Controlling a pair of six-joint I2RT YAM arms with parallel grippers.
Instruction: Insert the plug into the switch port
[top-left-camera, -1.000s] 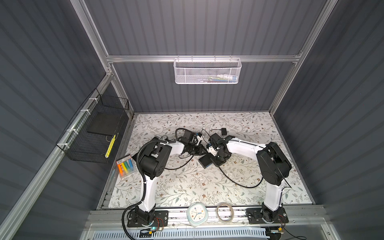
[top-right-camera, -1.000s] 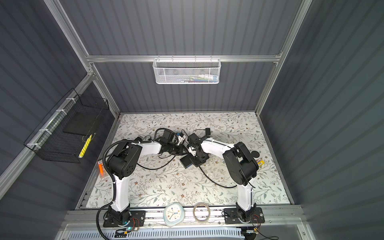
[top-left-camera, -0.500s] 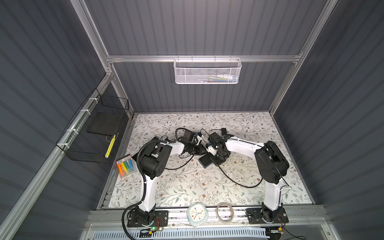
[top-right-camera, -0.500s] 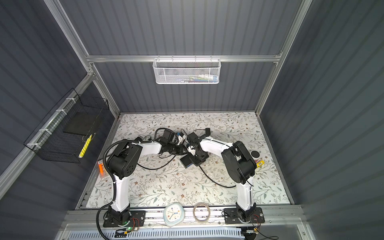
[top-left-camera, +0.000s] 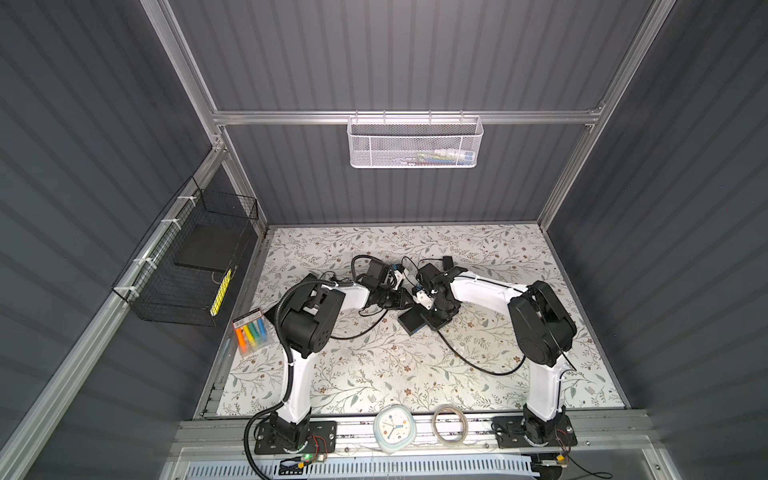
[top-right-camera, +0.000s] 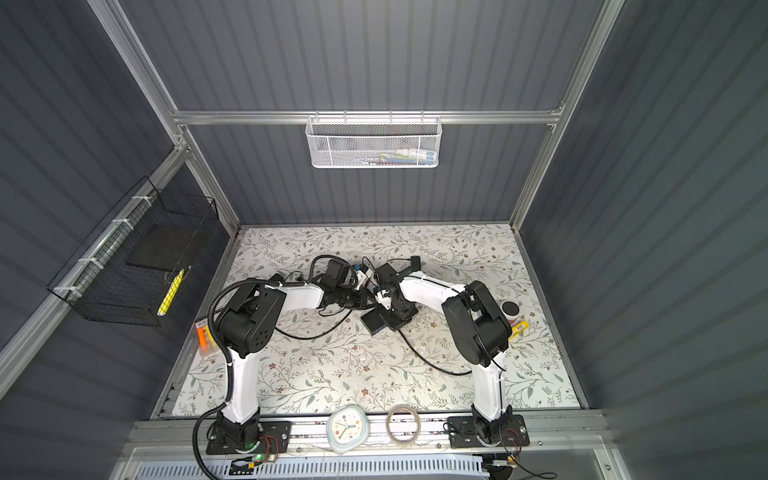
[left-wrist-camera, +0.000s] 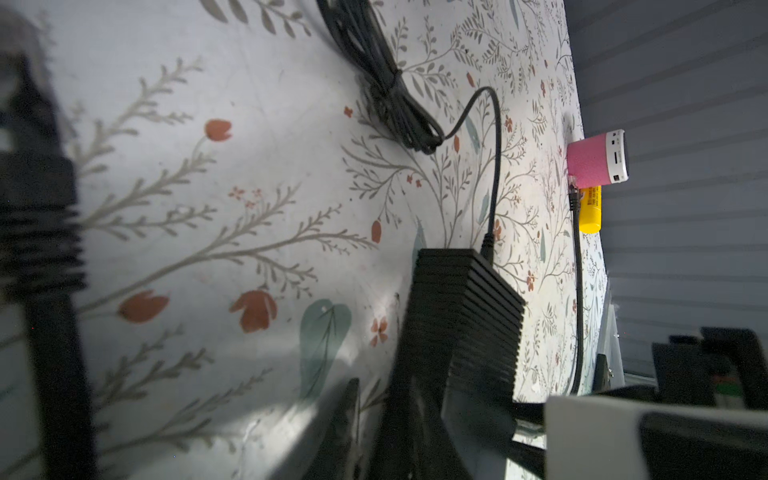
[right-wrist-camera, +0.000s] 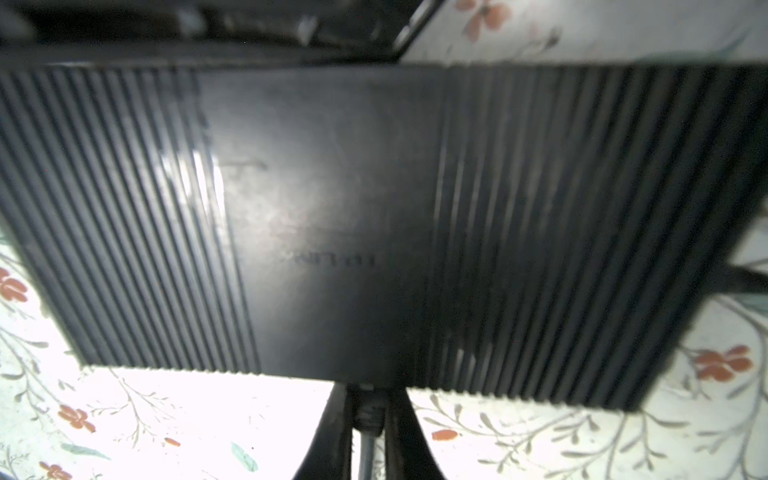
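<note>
The flat black ribbed switch box (top-left-camera: 409, 325) with a blue strip lies mid-table in both top views (top-right-camera: 374, 323). My left gripper (top-left-camera: 408, 300) reaches it from the left. In the left wrist view the box (left-wrist-camera: 461, 307) stands edge-on between that gripper's (left-wrist-camera: 399, 399) fingers, shut on it. My right gripper (right-wrist-camera: 368, 399) is shut on the black plug (right-wrist-camera: 368, 409), which is pressed against the middle of the box's (right-wrist-camera: 353, 216) near long edge. The switch port is hidden behind the plug. The plug's cable (top-left-camera: 473, 363) trails toward the right arm's base.
Another cable (left-wrist-camera: 492, 183) enters the box's far end and a bundled cord (left-wrist-camera: 390, 91) lies beyond. A pink-and-white cylinder (left-wrist-camera: 596, 162) and yellow tube (left-wrist-camera: 590, 210) stand at the right wall. Marker pack (top-left-camera: 249, 334) at left; clock (top-left-camera: 392, 428) and tape roll (top-left-camera: 449, 424) on the front rail.
The right arm has edged slightly to the left, toward the box. Both grippers hold as before and the box has not visibly moved.
</note>
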